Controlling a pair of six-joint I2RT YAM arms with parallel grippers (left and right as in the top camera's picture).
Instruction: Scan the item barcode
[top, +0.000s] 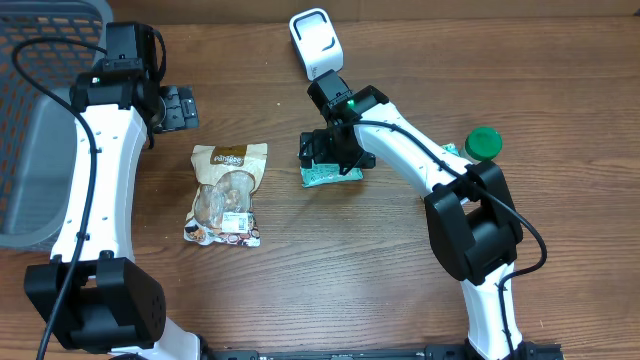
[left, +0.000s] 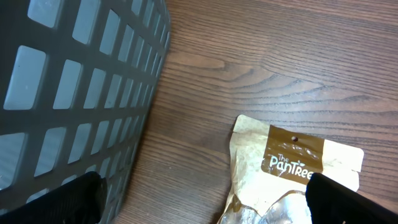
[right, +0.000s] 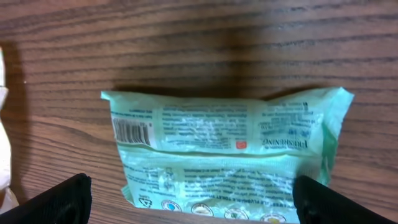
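Observation:
A pale green packet (right: 224, 149) lies flat on the wooden table with its printed back up and its barcode (right: 132, 132) near the left end. My right gripper (right: 199, 208) hangs open just above it, one finger on either side. From overhead the packet (top: 322, 177) shows only partly under the right gripper (top: 328, 150). A white barcode scanner (top: 315, 42) stands at the back of the table. My left gripper (top: 180, 107) is open at the back left, holding nothing, and in the left wrist view the left gripper (left: 205, 205) hovers beside a tan snack pouch (left: 292, 168).
The tan snack pouch (top: 228, 192) lies left of centre. A grey mesh basket (top: 30, 150) fills the far left and shows up close as the basket (left: 74, 81) in the left wrist view. A green round lid (top: 484, 143) sits at the right.

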